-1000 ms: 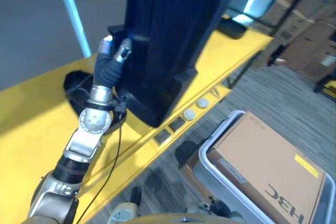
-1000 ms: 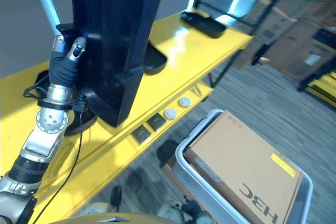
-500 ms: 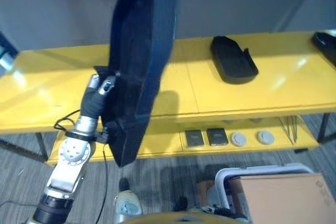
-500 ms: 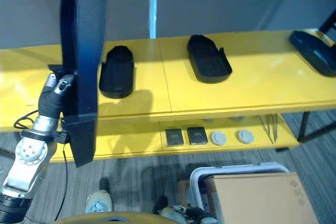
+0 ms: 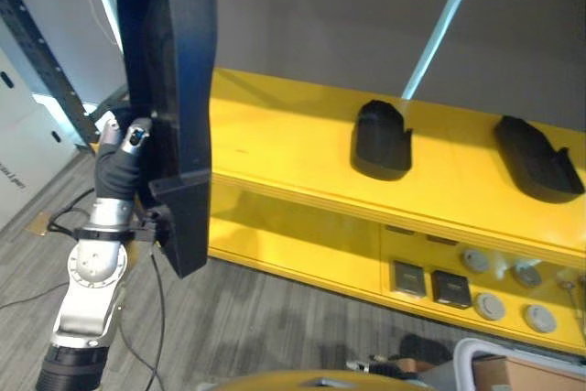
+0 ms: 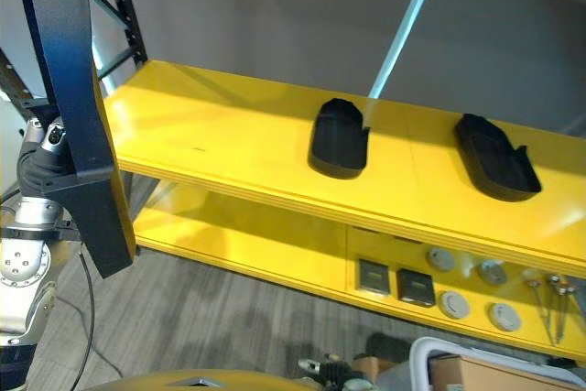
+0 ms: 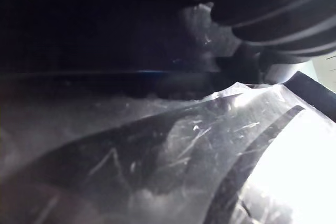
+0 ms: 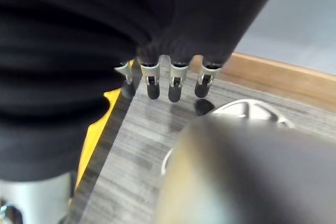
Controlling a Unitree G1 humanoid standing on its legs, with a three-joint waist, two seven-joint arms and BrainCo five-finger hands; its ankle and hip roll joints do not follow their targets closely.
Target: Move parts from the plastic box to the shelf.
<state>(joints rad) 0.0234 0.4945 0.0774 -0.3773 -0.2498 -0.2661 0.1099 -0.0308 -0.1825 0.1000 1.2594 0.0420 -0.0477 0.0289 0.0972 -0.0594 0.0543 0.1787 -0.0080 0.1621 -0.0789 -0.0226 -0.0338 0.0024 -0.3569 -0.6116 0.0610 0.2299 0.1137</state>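
A long dark blue plastic part stands upright at the left, in front of the yellow shelf. My left hand grips its side edge from the left, fingers and thumb curled on it. The left wrist view shows the part's dark surface up close, with clear film beside it. Two black parts lie on the shelf's top board. My right hand hangs over the grey floor with straight fingers, holding nothing. A corner of the grey plastic box shows at the bottom right.
On the shelf's lower board lie two dark square pieces and several grey round pieces. A black rack post rises at the far left. The left stretch of the top board is bare yellow.
The whole picture has swung, so the camera moved: the shelf now runs to the right and the box sits at the bottom right edge. My left hand still holds the part upright.
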